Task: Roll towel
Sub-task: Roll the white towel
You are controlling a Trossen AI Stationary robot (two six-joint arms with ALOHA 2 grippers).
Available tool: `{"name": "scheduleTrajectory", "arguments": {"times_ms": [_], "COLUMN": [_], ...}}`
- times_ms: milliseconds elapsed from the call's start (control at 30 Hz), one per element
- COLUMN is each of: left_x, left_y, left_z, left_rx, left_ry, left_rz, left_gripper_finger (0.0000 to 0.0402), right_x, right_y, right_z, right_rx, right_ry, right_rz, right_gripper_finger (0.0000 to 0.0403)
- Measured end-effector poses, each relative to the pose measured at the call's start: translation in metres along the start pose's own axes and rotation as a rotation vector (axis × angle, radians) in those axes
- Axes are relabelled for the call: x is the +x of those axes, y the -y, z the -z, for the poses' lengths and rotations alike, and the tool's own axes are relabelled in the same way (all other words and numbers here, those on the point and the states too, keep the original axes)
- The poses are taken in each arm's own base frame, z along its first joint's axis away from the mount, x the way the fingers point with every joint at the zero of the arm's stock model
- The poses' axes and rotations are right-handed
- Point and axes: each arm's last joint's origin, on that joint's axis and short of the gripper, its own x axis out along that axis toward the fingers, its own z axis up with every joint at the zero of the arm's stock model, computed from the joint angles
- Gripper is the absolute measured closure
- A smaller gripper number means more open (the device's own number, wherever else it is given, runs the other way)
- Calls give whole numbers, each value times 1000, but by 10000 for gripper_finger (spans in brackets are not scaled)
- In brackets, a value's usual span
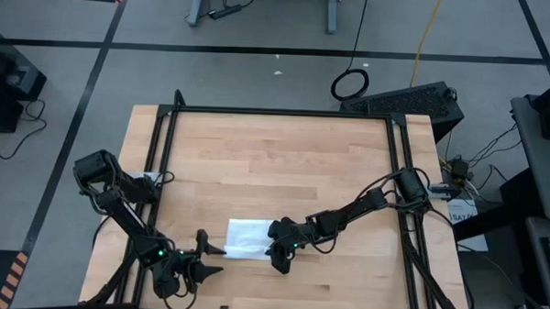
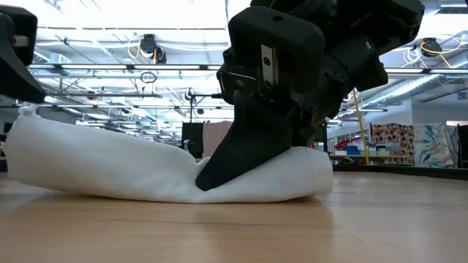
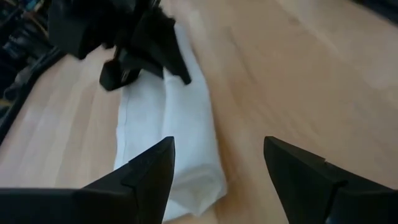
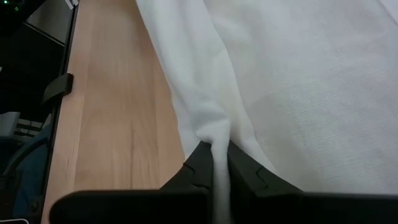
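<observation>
My right gripper (image 4: 214, 163) has its fingers clamped on a thin fold of the towel (image 1: 248, 237). My left gripper (image 3: 217, 163), fingers apart, moves beside it. That small pinch may slip, I judge, letting the roll unravel on the surface (image 1: 275, 154).

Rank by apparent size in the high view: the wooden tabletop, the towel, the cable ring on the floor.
1. wooden tabletop
2. towel
3. cable ring, slightly smaller than the towel, which the right gripper partly covers.
</observation>
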Motion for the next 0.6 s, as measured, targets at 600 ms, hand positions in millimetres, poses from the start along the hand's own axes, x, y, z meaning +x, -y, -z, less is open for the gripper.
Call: {"name": "scheduleTrajectory", "arguments": {"times_ms": [600], "left_x": [36], "left_y": [-2], "left_z": [17], "left_rx": [102], "left_ry": [-93], "left_rz": [-16], "left_gripper_finger": [151], "right_x": [0], "right_y": [1], "right_z": [-1], "right_rx": [14], "right_ry": [-2], "right_rz": [-1], "right_gripper_finger": [394]}}
